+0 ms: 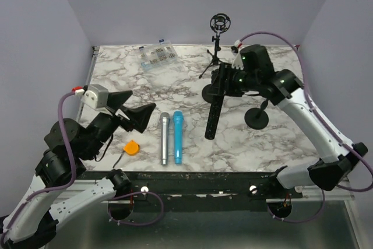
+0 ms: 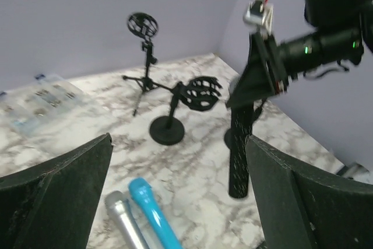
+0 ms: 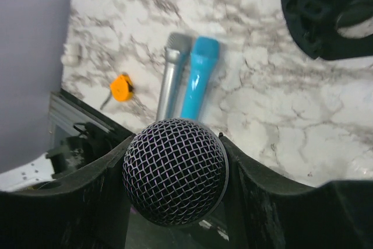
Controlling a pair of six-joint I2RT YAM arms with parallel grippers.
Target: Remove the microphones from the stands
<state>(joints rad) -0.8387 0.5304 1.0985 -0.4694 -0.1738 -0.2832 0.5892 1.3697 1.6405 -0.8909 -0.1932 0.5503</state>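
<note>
Black microphone (image 1: 213, 112): we see its mesh head clamped between right jaws, body slanting down from them. Lower end hangs in the air, well clear of table (image 1: 116, 77). Shock-mount stand (image 2: 201, 93) is just beside right jaws, apart from black microphone. Tripod stand (image 1: 219, 24) is beyond right jaws, farther back. Left jaws spread wide, gripping nothing. Silver microphone (image 1: 165, 138) and blue microphone (image 1: 177, 137) lie side by side between the two jaws. Orange object (image 1: 132, 147) lies near left jaws, toward near edge.
</note>
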